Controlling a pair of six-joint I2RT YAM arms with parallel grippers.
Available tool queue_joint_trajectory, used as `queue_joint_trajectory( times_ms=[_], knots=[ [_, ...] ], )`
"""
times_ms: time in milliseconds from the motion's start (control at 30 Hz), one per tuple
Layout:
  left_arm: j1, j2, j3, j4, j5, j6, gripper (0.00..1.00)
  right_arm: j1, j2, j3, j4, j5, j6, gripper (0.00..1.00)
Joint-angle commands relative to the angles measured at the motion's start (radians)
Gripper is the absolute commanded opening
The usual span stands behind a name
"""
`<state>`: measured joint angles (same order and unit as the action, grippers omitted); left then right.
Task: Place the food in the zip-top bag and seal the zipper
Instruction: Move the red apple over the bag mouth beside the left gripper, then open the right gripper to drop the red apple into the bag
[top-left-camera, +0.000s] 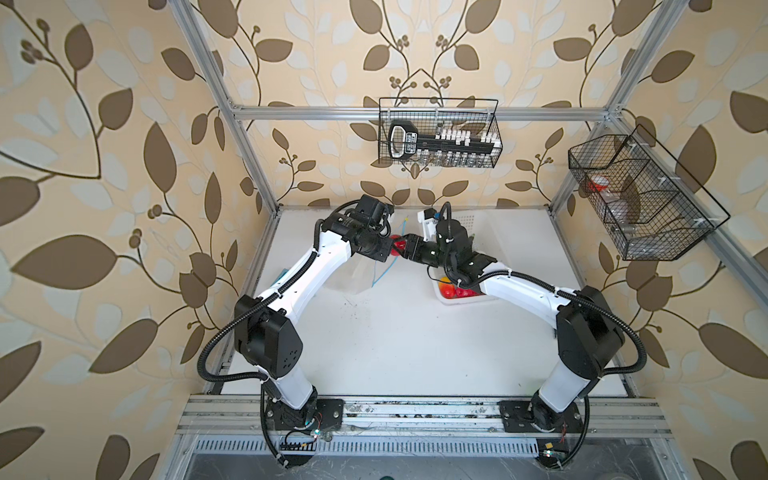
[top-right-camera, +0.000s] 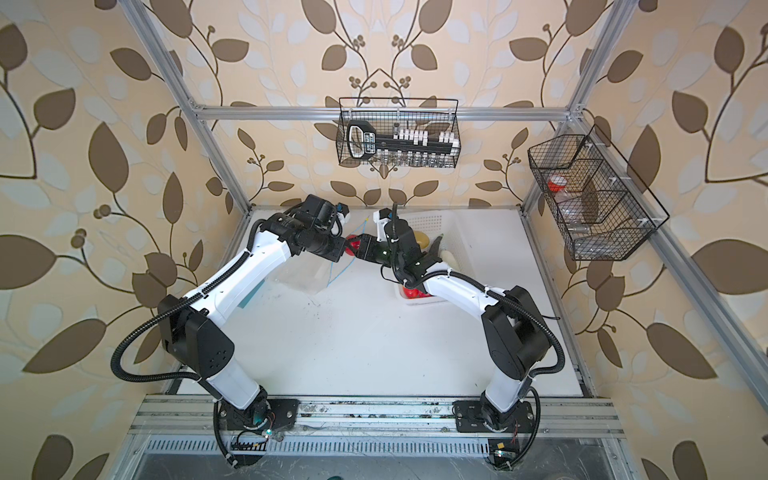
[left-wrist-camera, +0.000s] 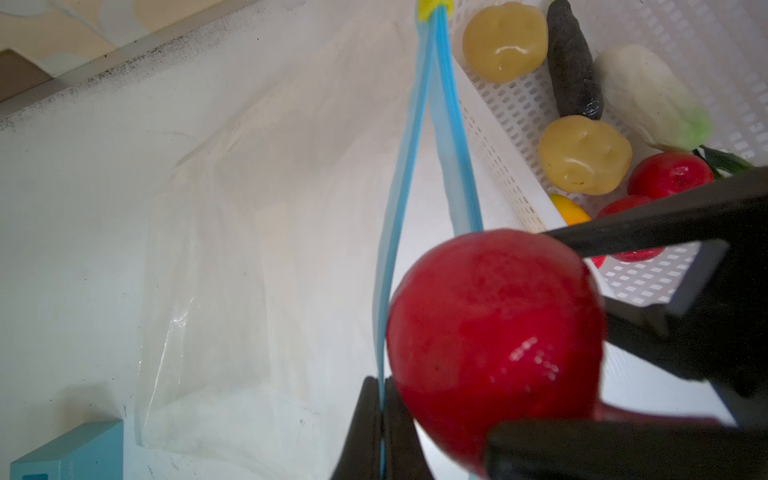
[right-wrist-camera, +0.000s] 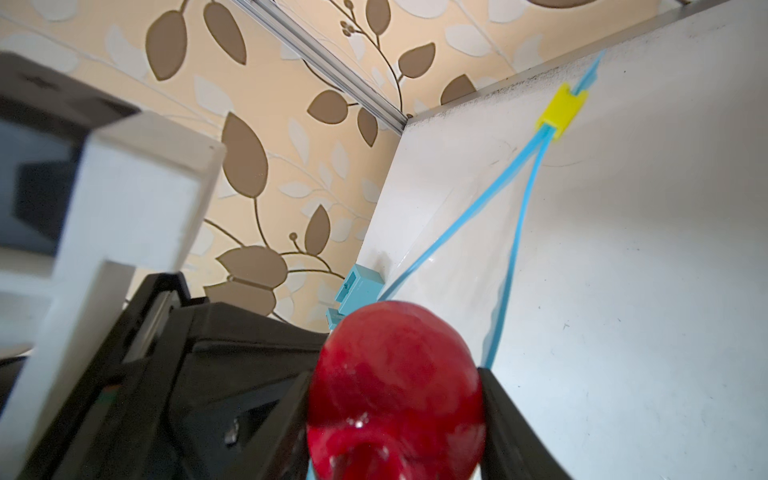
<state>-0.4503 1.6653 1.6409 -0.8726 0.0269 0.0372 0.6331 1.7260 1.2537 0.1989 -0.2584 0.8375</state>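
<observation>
Toward 12 o'clock on the table (top-left-camera: 395, 340), the left pincer (left-wrist-camera: 381, 388), clamped on the zipper (left-wrist-camera: 401, 199), should pull the zip-top bag (left-wrist-camera: 232, 257) wide while the right pincer (right-wrist-camera: 395, 399) pushes its gripped tomato (left-wrist-camera: 494, 332) inside.

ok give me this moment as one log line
left tool: shut on zipper | right tool: holding red tomato at open bag mouth | basket: food inside

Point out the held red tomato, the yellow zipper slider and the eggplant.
held red tomato (left-wrist-camera: 494, 345): left wrist view, glossy middle.
yellow zipper slider (right-wrist-camera: 561, 110): right wrist view, flat face.
eggplant (left-wrist-camera: 573, 62): left wrist view, mid-body.
</observation>
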Motion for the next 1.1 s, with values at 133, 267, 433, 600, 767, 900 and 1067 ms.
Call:
queue_joint_trajectory(
  times_ms=[133, 267, 433, 600, 767, 900, 1067],
  knots=[
    [0.002, -0.033, 0.056, 0.006, -0.002, -0.021, 0.00, 0.019, 0.017, -0.030, 0.003, 0.007, 0.004, 0.28],
    [0.002, -0.028, 0.075, 0.009, -0.011, -0.031, 0.00, 0.036, 0.008, -0.037, -0.057, 0.052, -0.050, 0.28],
    [0.002, -0.015, 0.116, -0.001, -0.016, -0.031, 0.00, 0.047, -0.002, -0.054, -0.114, 0.118, -0.091, 0.28],
    [0.002, -0.010, 0.148, -0.012, -0.022, -0.035, 0.00, 0.047, 0.008, -0.048, -0.138, 0.135, -0.101, 0.28],
    [0.002, -0.011, 0.174, -0.023, -0.041, -0.038, 0.00, 0.047, 0.031, 0.013, -0.208, 0.177, -0.134, 0.28],
    [0.002, -0.020, 0.179, -0.034, -0.107, -0.008, 0.00, 0.038, 0.040, 0.054, -0.329, 0.269, -0.143, 0.29],
    [0.003, -0.025, 0.176, -0.036, -0.088, -0.003, 0.00, 0.023, 0.017, 0.031, -0.216, 0.183, -0.118, 0.29]
  ],
)
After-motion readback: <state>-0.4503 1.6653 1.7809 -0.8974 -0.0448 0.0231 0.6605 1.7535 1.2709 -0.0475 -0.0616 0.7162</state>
